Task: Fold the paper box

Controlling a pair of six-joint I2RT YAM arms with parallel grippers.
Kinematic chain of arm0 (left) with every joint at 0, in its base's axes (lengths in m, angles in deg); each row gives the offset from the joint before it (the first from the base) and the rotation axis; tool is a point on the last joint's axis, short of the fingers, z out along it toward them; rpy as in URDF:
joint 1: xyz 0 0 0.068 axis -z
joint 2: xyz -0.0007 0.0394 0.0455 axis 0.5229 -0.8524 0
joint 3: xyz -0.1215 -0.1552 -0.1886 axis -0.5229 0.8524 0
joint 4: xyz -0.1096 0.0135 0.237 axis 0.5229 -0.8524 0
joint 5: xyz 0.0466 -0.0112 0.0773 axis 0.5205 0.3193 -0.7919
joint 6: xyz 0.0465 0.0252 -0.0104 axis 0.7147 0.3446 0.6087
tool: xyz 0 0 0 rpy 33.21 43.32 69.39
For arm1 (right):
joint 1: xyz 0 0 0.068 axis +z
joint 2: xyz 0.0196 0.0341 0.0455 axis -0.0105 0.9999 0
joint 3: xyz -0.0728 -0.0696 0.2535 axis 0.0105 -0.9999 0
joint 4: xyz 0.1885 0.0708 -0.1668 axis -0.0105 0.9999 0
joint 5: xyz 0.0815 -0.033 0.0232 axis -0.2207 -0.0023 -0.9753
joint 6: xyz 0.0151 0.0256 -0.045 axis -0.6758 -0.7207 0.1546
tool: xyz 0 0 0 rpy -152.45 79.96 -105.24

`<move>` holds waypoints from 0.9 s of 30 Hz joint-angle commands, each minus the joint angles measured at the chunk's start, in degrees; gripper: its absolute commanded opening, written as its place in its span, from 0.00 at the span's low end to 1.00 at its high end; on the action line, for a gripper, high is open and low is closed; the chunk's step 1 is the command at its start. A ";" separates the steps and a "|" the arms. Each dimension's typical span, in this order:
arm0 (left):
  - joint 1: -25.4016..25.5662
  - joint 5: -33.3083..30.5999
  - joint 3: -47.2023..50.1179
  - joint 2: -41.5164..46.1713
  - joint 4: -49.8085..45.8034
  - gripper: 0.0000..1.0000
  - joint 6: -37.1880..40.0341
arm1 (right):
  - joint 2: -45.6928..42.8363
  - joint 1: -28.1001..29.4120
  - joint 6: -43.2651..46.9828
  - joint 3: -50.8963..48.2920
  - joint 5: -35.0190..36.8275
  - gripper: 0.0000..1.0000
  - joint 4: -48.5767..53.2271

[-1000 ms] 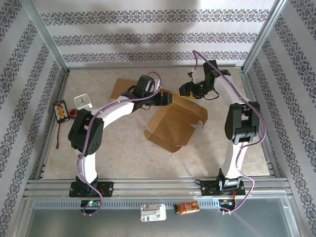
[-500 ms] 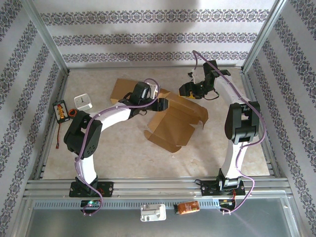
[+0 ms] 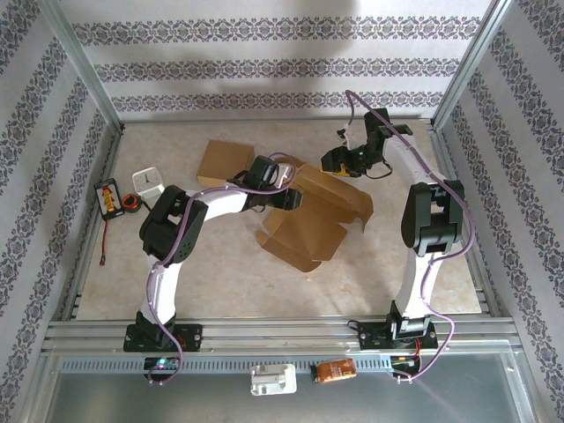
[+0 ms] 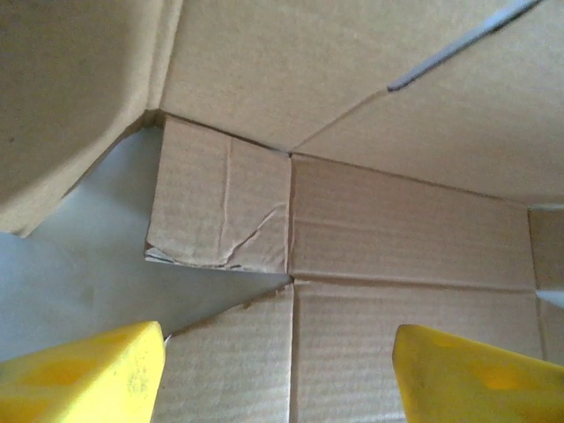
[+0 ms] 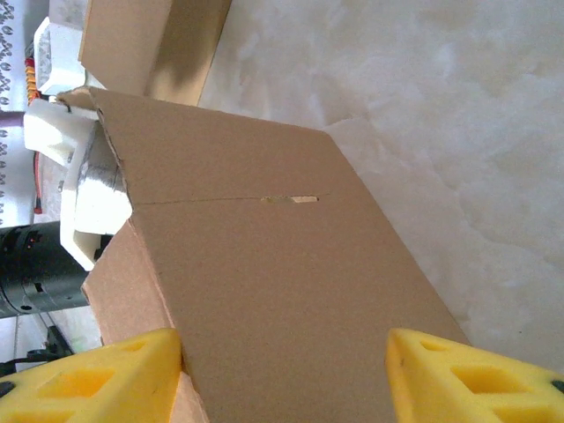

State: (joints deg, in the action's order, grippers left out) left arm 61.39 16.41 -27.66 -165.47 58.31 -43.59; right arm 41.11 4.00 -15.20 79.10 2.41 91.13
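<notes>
While unfolded, box (image 3: 308, 231) runs far-L to near-R.

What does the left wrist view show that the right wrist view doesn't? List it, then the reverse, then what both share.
Left wrist, not right wrist: creased inner panels of the box and a small crumpled flap.
Right wrist, not left wrist: a smooth panel with a short slit, another cardboard piece behind it, and a white arm part.
Both: the brown box, the pale table, and yellow fingertips held apart: left gripper, right gripper.
</notes>
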 commanded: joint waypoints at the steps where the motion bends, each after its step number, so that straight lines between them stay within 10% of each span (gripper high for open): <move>1: -0.78 -2.49 -3.83 -1.56 -3.07 0.71 3.97 | 1.16 -0.21 1.26 0.92 0.95 0.62 2.28; 17: -0.74 -1.38 -7.32 -5.75 -3.79 0.72 4.84 | 1.42 -0.12 0.82 1.28 0.57 0.62 2.21; 27: -0.69 1.95 -8.52 -5.26 -1.39 0.47 3.97 | 1.24 -0.12 0.82 1.10 1.02 0.61 2.29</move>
State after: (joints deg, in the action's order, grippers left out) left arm 61.09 16.21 -35.59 -171.61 55.51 -40.31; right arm 41.13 4.00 -15.20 79.17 2.39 91.79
